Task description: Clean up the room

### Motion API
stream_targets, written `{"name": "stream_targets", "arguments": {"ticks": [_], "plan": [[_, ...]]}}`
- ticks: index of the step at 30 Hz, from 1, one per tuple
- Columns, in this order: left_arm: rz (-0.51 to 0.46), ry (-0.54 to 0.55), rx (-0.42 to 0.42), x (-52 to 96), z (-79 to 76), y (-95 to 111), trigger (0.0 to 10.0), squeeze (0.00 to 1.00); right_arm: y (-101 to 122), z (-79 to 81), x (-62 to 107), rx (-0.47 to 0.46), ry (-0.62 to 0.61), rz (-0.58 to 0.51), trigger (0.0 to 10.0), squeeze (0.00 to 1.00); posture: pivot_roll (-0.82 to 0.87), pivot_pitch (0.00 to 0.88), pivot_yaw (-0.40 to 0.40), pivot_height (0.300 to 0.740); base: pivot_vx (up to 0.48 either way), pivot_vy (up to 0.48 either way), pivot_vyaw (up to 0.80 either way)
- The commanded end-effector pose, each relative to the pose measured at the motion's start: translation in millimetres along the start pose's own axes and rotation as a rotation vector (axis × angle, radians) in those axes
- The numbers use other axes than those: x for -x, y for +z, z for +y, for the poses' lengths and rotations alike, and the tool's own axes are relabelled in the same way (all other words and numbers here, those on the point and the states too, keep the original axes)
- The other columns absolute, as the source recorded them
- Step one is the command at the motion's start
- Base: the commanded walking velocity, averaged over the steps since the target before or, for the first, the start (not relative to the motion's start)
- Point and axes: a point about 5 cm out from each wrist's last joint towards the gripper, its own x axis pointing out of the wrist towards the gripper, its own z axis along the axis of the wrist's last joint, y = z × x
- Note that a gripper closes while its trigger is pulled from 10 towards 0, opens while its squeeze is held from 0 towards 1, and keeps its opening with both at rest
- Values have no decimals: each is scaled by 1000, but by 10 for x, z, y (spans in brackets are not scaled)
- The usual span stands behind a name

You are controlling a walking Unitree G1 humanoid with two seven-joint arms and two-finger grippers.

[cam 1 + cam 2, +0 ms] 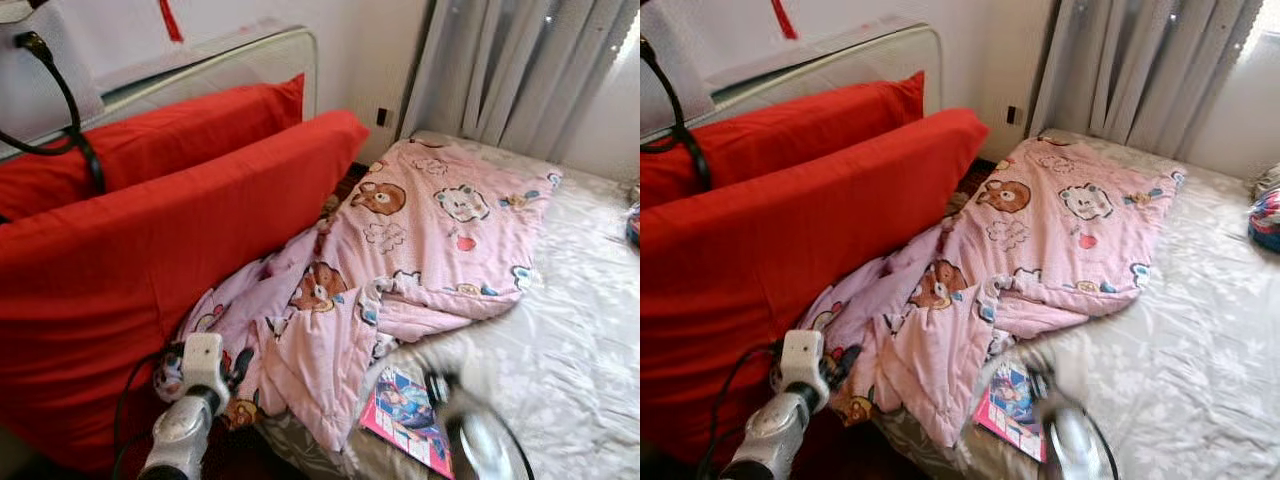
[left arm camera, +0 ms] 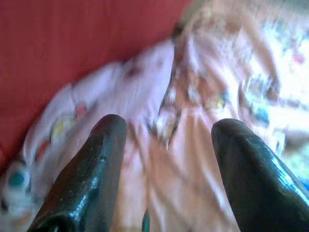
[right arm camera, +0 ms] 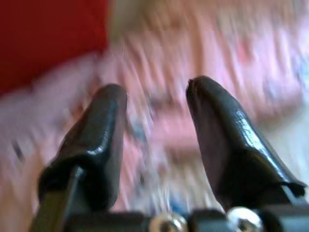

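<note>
Pink cartoon-print blanket (image 1: 400,250) lying crumpled across the bed (image 1: 570,340) against red cushions (image 1: 150,230) at 9 o'clock, a magazine (image 1: 405,415) at its 6 o'clock edge; left end effector (image 2: 164,159) and right end effector (image 3: 154,130) both spread, holding nothing.

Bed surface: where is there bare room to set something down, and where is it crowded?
Free: the pale bedspread right of the pink quilt, up to the curtains. Crowded: the near-left corner, where quilt folds meet the red cushions, a magazine lies at the edge, and both open tools work, left tool, right tool.
</note>
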Motion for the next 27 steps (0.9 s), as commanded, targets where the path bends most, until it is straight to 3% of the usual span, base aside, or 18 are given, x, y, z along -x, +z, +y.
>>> {"name": "stream_targets", "arguments": {"ticks": [1,7,15,19,27], "plan": [[-32,9,3,77,42,5,10000,0,-212,-83,189,1,-6,62,10000,0,-17,0,-70,740,0,0,0],[-105,16,6,210,-4,51,10000,0,-203,-99,273,-3,-7,10,10000,0,-13,0,-77,740,0,0,0],[-115,-12,6,184,-74,136,10000,0,-163,-52,201,36,-6,41,10000,0,-8,0,-78,736,0,0,0],[-113,-33,-3,168,-85,181,10000,0,-142,-46,182,37,5,37,10000,0,-7,0,-84,711,0,0,0],[-115,-36,15,123,-130,243,10000,0,-84,76,125,12,30,13,10000,0,-7,31,-88,711,0,0,0]]}}
